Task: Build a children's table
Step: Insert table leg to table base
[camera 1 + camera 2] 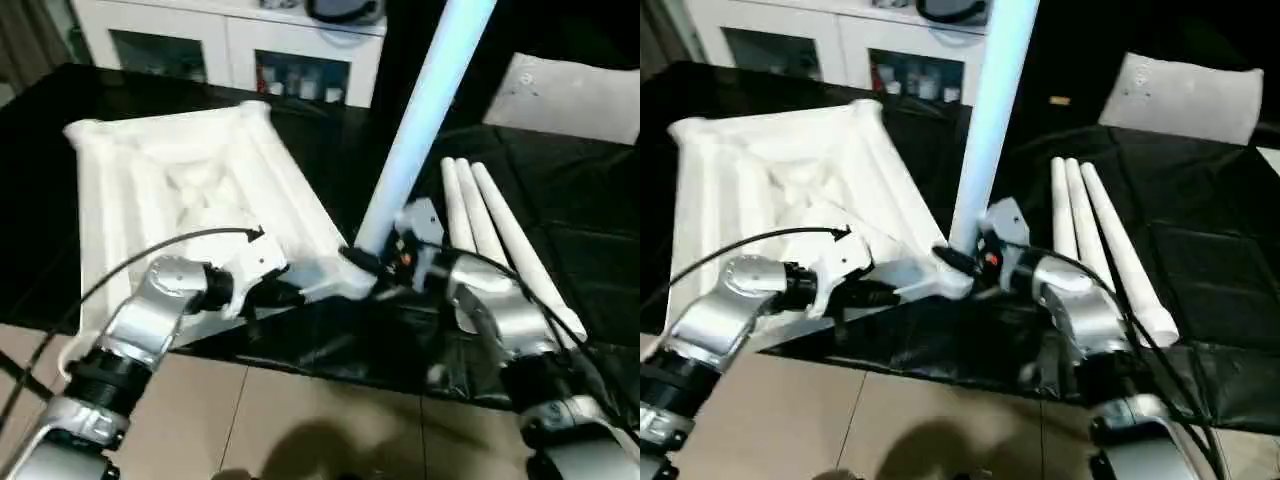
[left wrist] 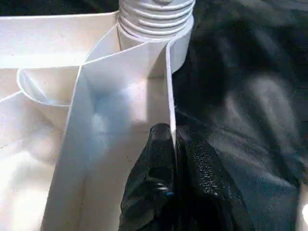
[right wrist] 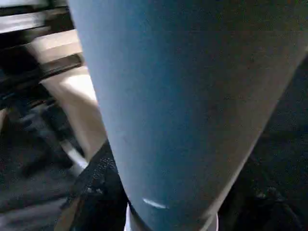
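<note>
White ribbed tabletop (image 1: 190,190), one leg (image 1: 425,110) upright

White ribbed tabletop (image 1: 190,190), 3 white legs (image 1: 500,240), black cloth (image 1: 560,200).

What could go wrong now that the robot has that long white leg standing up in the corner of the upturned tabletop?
The leg leans rather than standing straight, so its thread might cross or jam in the corner socket. The left pincer pinches only the thin rim of the tabletop; twisting could slide it. Three spare legs lie close beside the right pincer and could be knocked.
</note>
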### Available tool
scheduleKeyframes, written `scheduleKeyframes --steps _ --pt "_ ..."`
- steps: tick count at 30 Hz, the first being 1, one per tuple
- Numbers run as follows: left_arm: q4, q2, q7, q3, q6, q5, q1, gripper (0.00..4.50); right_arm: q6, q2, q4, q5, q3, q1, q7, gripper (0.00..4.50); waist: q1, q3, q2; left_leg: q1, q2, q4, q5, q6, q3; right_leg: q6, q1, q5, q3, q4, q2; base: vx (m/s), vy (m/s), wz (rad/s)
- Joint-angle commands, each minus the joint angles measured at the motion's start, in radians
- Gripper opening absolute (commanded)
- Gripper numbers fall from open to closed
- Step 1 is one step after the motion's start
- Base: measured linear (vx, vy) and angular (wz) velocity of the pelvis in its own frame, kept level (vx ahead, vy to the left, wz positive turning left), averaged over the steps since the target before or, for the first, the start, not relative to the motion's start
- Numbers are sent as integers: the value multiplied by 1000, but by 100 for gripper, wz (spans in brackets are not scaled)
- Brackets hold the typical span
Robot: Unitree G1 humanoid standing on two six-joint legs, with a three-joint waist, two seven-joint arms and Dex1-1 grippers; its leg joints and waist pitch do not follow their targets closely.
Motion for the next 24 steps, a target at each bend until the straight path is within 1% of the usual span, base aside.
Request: scheduleKeyframes --steps 1,3,4,5,7,9,11,12,14,16,17,18,19,20,21,22,23,24 --pt "-17 -13 -66 -9 -100 -41 -86 0 89 -28 27 -12 95 65 121 192 -7 -63 10 7 106 -76 14 125 -33 -140 64 -210 89 -77 -127 0 0 0" --pt "20 -11 -88 -27 -138 -26 -103 0 95 -47 12 -11 103 70 143 192 -4 -65 8 5 107 -76 13 116 -34 -139 66 -210 90 -74 -130 0 0 0" --pt "30 -11 -91 -32 -148 -21 -107 0 97 -50 8 -11 103 70 145 192 -2 -63 8 6 105 -77 1 112 -33 -131 65 -233 89 -81 -129 0 0 0" --pt "49 -11 -91 -41 -171 -10 -115 0 92 -51 13 -14 97 64 136 192 -2 -63 8 4 106 -77 -1 106 -35 -130 67 -237 89 -79 -130 0 0 0" --pt "83 -8 -87 -57 -212 15 -130 0 99 -47 18 -7 79 50 127 192 -4 -62 9 3 105 -78 -12 94 -35 -122 66 -255 88 -83 -129 0 0 0" --pt "119 -12 -84 -62 -249 33 -144 0 107 -53 5 -2 79 45 145 192 -3 -62 10 5 106 -78 -14 88 -35 -125 66 -247 89 -82 -129 0 0 0" --pt "146 -21 -81 -59 -270 41 -155 0 112 -62 -10 0 84 47 160 192 -4 -59 8 4 106 -79 -19 87 -34 -124 65 -248 88 -84 -128 0 0 0" --pt "163 -26 -79 -58 -280 41 -163 0 113 -67 -18 2 91 49 174 192 -3 -59 6 4 107 -80 -21 86 -35 -124 66 -249 88 -83 -129 0 0 0" --pt "178 -29 -79 -58 -290 39 -170 0 115 -72 -27 6 97 52 187 192 -2 -59 6 4 106 -80 -22 88 -34 -122 67 -254 88 -84 -130 0 0 0" --pt "224 -31 -88 -60 -322 34 -188 0 130 -81 -51 15 116 69 225 192 -2 -54 7 1 105 -80 -19 100 -35 -120 65 -245 88 -85 -129 0 0 0" --pt "224 -31 -88 -60 -323 34 -188 0 130 -81 -51 15 117 70 225 192 -2 -55 5 3 105 -80 -20 101 -34 -118 65 -245 88 -85 -129 0 0 0" --pt "231 -31 -93 -60 -328 34 -190 0 133 -82 -57 17 120 76 231 192 -2 -51 7 2 105 -82 -25 103 -35 -117 64 -251 88 -86 -129 0 0 0" --pt "238 -30 -101 -61 -336 35 -192 0 141 -77 -52 21 116 79 224 192 -3 -51 6 1 106 -82 -28 103 -36 -116 66 -258 87 -86 -131 0 0 0" --pt "238 -30 -104 -61 -338 35 -192 0 145 -72 -47 24 111 79 217 192 -3 -46 12 0 106 -84 -33 101 -37 -117 64 -263 88 -88 -132 0 0 0" --pt "243 -30 -108 -61 -344 36 -193 0 151 -62 -29 27 99 74 199 192 -6 -47 9 2 108 -84 -45 97 -37 -119 63 -276 87 -90 -131 0 0 0" --pt "241 -30 -112 -61 -344 36 -191 0 155 -57 -24 29 93 73 190 192 -6 -43 14 2 108 -86 -53 91 -38 -121 62 -283 87 -91 -131 0 0 0" --pt "241 -30 -113 -61 -345 36 -191 0 156 -56 -22 30 91 73 186 192 -6 -43 14 2 108 -86 -53 91 -38 -121 62 -283 87 -91 -131 0 0 0" --pt "231 -29 -124 -67 -349 38 -179 0 177 -21 18 57 39 57 125 192 -10 -38 15 2 111 -90 -72 86 -39 -131 60 -288 88 -92 -132 0 0 0"
